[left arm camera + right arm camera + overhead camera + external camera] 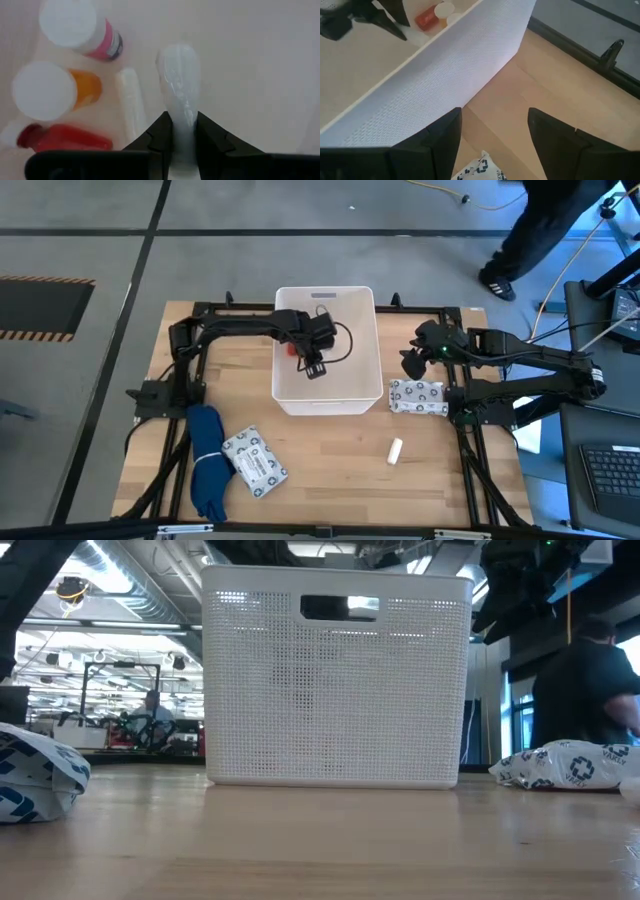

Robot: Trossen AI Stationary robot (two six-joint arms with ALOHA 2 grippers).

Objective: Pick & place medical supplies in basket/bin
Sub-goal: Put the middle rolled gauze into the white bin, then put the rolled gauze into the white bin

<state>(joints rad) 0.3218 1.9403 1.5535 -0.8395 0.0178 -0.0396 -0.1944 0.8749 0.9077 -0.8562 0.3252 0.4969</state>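
Bin (287,402) held bottles and vials; my left gripper (183,131) pinched clear-wrapped item (180,80) inside — right gripper (492,127) wide; two packets, one cylinder (396,449) remained.

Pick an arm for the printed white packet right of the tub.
Right. Its open gripper hangs near the flat white grey-printed soft packet. The left gripper is inside the white plastic tub, holding a clear-wrapped item.

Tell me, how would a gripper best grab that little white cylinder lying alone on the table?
Probably across its narrow middle, coming straight down from above. The white cylinder lies flat on the bare wooden table with nothing touching it, so fingers could close on its two long sides. The right gripper is nearer; the left gripper is over the basket.
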